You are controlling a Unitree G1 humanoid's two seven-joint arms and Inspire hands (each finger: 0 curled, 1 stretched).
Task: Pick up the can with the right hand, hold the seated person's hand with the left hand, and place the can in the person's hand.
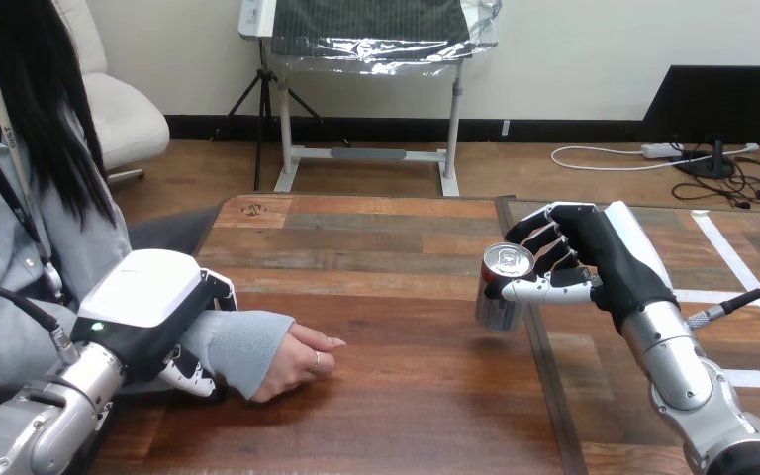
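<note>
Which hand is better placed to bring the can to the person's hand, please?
The right hand: its fingers grip the can, while the left hand is curled round the person's wrist.

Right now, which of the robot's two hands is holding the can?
The right hand: its fingers are curled round the can. The left hand carries no can; it clasps the person's forearm instead.

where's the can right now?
Head view, right of centre: the can is gripped in the right hand over the table, well apart from the person's hand resting at the left.
</note>
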